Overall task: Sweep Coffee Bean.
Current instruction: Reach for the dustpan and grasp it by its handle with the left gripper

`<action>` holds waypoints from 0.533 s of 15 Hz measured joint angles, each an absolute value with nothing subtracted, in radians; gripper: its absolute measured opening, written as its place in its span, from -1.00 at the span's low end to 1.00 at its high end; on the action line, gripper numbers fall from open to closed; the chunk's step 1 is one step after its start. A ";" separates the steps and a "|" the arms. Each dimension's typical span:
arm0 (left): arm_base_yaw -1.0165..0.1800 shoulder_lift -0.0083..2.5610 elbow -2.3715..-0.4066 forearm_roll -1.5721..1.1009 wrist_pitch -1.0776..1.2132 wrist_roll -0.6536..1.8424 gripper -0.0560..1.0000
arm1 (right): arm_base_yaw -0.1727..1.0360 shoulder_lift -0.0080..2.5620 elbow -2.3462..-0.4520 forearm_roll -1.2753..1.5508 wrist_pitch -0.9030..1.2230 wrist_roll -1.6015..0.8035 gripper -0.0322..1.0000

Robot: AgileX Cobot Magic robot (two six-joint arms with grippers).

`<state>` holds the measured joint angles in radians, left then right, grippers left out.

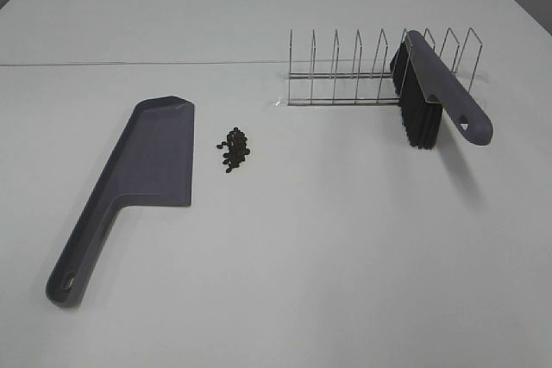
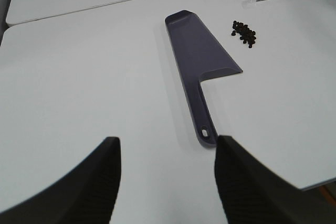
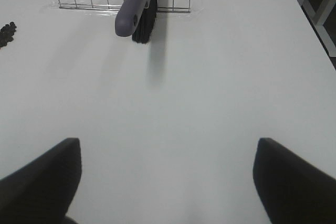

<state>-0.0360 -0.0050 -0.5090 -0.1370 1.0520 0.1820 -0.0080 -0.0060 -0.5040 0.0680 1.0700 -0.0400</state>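
A small cluster of dark coffee beans [image 1: 234,149] lies on the white table, just right of the grey dustpan [image 1: 147,170], which lies flat with its handle toward the front left. The beans [image 2: 244,33] and dustpan [image 2: 199,59] also show in the left wrist view. A grey brush with black bristles [image 1: 431,96] leans in a wire rack [image 1: 362,71] at the back right; it shows in the right wrist view [image 3: 137,6]. My left gripper [image 2: 165,182] is open, short of the dustpan's handle end. My right gripper [image 3: 168,182] is open, well short of the brush. Neither arm shows in the high view.
A seam between two table tops [image 1: 138,63] runs across the back. The table's right edge [image 3: 310,19] shows in the right wrist view. A few beans [image 3: 6,32] show at that view's edge.
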 joint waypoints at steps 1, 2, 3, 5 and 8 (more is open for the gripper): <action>-0.036 -0.005 -0.509 -0.137 1.052 0.182 0.11 | -0.008 -0.006 -0.504 0.068 1.070 -0.040 0.68; -0.036 -0.005 -0.509 -0.137 1.052 0.182 0.11 | -0.008 -0.006 -0.504 0.068 1.070 -0.040 0.68; -0.036 -0.005 -0.509 -0.137 1.052 0.182 0.11 | -0.008 -0.006 -0.504 0.068 1.070 -0.040 0.68; -0.036 -0.005 -0.509 -0.137 1.052 0.182 0.11 | -0.008 -0.006 -0.504 0.068 1.070 -0.040 0.68; -0.036 -0.005 -0.509 -0.137 1.052 0.182 0.11 | -0.008 -0.006 -0.504 0.068 1.070 -0.040 0.68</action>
<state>-0.0360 -0.0050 -0.5090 -0.1370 1.0520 0.1820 -0.0080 -0.0060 -0.5040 0.0680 1.0700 -0.0400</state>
